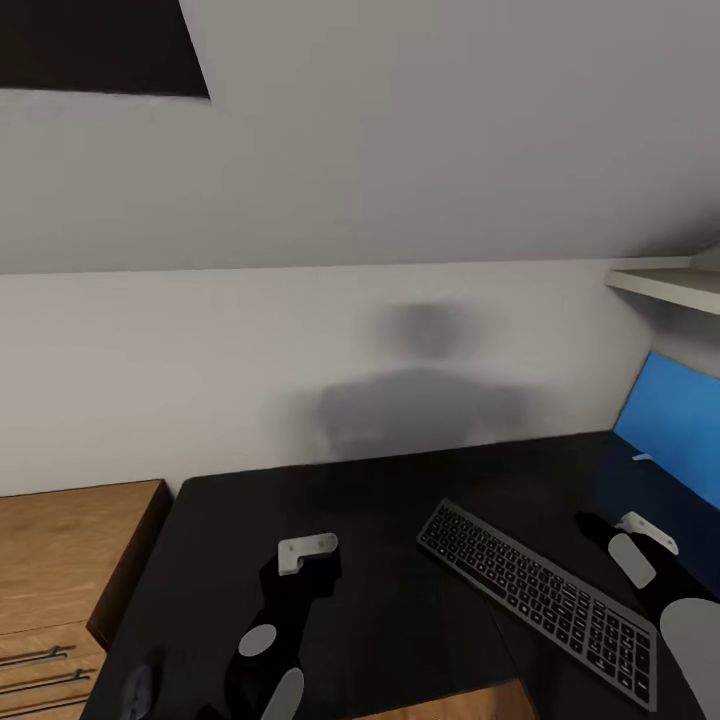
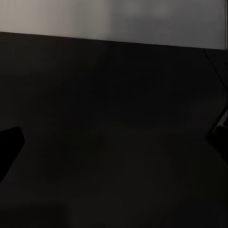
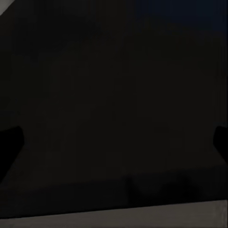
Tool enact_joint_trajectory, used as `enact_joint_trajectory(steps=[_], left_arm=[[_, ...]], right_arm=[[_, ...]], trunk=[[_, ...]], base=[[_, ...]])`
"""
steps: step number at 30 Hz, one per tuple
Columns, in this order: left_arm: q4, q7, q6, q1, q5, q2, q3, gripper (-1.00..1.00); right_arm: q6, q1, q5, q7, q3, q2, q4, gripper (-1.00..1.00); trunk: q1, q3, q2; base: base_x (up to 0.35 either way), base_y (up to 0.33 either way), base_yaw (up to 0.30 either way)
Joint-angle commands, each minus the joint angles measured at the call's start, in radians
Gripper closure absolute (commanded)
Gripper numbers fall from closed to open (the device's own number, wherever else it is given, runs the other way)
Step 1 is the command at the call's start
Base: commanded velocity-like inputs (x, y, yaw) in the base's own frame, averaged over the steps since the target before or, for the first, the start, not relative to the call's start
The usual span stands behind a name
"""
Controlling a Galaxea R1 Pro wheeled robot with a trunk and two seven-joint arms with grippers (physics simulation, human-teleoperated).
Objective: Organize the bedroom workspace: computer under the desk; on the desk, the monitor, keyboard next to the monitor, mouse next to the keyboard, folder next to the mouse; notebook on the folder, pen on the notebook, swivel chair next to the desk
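The long dark-grey keyboard [image 1: 540, 590] lies at a slant on the black desk [image 1: 380, 500], right of centre. A small dark oval, apparently the mouse [image 1: 137, 688], sits by the desk's front left corner. My left gripper [image 2: 114, 137] hovers open over bare desk left of the keyboard, its wrist [image 1: 303, 560] near the middle. My right gripper [image 3: 114, 140] is also open with nothing between its fingers, and its wrist [image 1: 635, 545] is past the keyboard's far right end. A blue flat item [image 1: 675, 415], folder or notebook I cannot tell, stands tilted at the right edge with a small white piece [image 1: 641, 458] at its foot.
A light-wood chest [image 1: 70, 560] with long bar handles adjoins the desk on the left. The white wall [image 1: 300, 350] runs behind the desk. A pale shelf [image 1: 670, 285] juts out at the upper right, and a dark panel [image 1: 100, 45] shows at the top left.
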Motion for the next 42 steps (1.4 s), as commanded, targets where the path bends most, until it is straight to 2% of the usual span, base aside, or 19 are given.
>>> enact_joint_trajectory(steps=[1,16,28,34,42], left_arm=[[-0.001,0.008,0.003,-0.001,0.008,0.0,-0.001,-1.0],[0.004,0.008,0.004,-0.001,0.009,0.0,-0.001,-1.0],[0.014,0.005,0.004,-0.001,0.009,0.004,-0.003,-1.0],[0.014,0.005,0.004,-0.001,0.009,0.004,-0.003,-1.0],[0.014,0.006,0.004,-0.001,0.008,0.003,-0.004,-1.0]], right_arm=[[0.005,0.0,-0.009,-0.005,-0.001,0.001,-0.003,-1.0],[0.005,0.0,-0.009,-0.004,-0.002,0.002,-0.002,-1.0],[0.003,0.0,-0.005,-0.001,0.001,0.002,0.003,-1.0],[0.005,0.0,-0.004,-0.005,0.002,0.002,0.018,-1.0],[0.075,0.0,-0.005,-0.007,-0.001,-0.001,0.074,-1.0]], trunk=[[0.004,-0.005,-0.009],[0.062,-0.052,-0.114],[0.062,-0.052,-0.114],[0.062,-0.052,-0.114],[0.062,-0.052,-0.114]], base=[[0.0,0.0,-0.211],[0.0,0.0,-0.045],[0.007,0.0,0.0],[0.184,0.0,0.0],[0.104,0.0,0.0]])
